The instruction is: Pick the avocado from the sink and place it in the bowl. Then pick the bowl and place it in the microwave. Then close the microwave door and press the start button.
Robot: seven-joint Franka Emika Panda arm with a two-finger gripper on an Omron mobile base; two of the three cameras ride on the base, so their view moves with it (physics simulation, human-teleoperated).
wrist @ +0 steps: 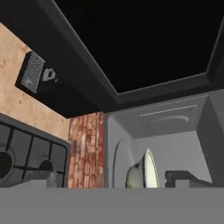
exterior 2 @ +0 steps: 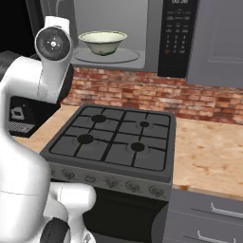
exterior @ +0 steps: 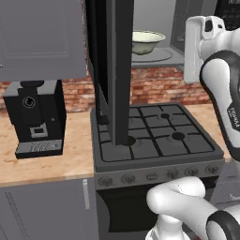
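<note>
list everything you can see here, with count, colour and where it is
bowl: 1, pale cream-white, on the turntable inside the microwave
microwave: 1, dark grey and black, light grey inside, above the stove
microwave door: 1, dark grey frame, black glass, swung open, seen edge-on in the left base view
button panel: 1, black, right side of the microwave
stove: 1, grey, four burners, knobs along the front, below the microwave
coffee machine: 1, black, on the counter left of the stove
counter: 1, light wood, either side of the stove
brick wall: 1, red-brown, behind the stove
cabinet door: 1, plain grey, upper left
arm: 1, white with dark joints, raised near the microwave; hand state cannot be told
</note>
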